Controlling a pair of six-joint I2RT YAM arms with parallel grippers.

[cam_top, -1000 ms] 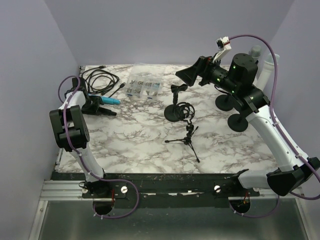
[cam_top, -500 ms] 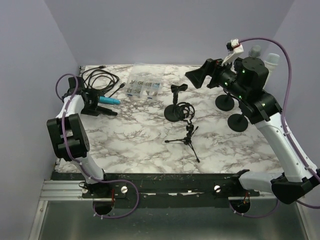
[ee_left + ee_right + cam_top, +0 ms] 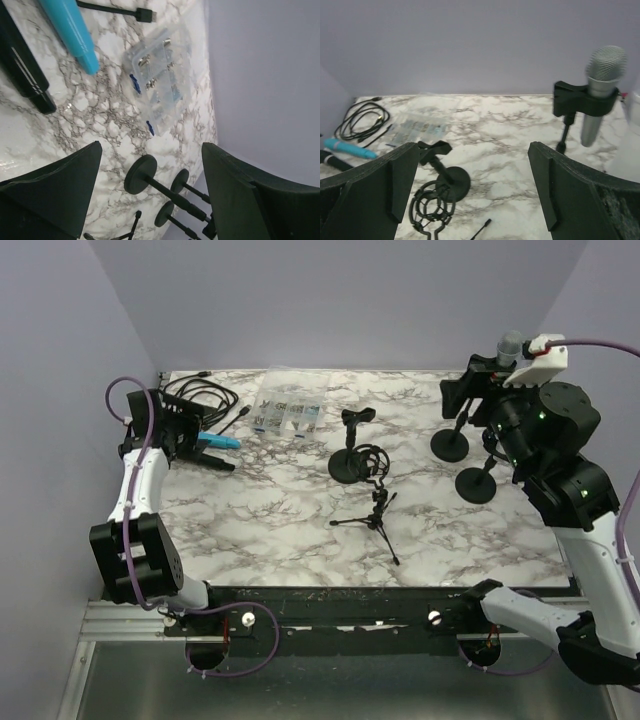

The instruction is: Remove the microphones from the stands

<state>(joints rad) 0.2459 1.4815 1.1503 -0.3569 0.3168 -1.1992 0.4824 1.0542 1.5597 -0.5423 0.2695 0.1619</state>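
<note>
1. Flagging state: microphone is clipped upright in its stand, at 2 o'clock on the worktop. Right pincer is wide and empty, with the microphone off at its 1 o'clock.
2. Not centred, so closing from here likely catches the clip or nothing.
3. If the clip is tight, pulling could lift or tip the stand into the neighbouring stand.
4. Left pincer is wide and empty at 10 o'clock, so it can't pin the base.

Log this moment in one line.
left gripper: open, empty, near blue mic | right gripper: open, empty, facing silver mic | silver mic: clipped in stand, not removed
</note>
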